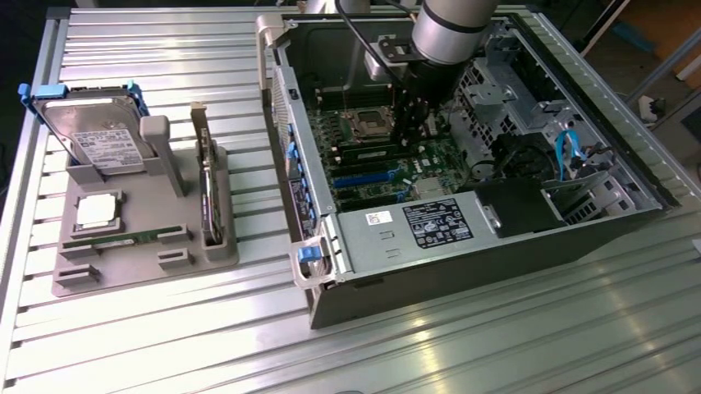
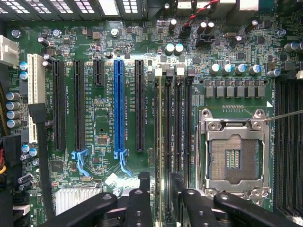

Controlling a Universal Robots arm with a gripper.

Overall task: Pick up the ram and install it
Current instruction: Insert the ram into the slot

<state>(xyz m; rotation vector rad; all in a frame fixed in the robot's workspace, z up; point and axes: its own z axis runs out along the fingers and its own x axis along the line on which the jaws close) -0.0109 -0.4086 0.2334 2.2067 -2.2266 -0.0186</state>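
Over the memory slots (image 2: 177,132), pincer (image 2: 160,176) stands spread either side of the ram (image 2: 161,142), which looks seated: install step near done; backing off calls for a straight lift.

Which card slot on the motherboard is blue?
The blue slot, standing between the short black slot and a long black slot; the others are black or white.

Tallying parts.
Showing one blue slot (image 2: 119,106), four black card slots (image 2: 139,104), one ram (image 2: 160,142), one socket (image 2: 235,158); sitting at nine o'clock from the case (image 1: 460,279): one hard drive (image 1: 98,139), one expansion card (image 1: 208,189).
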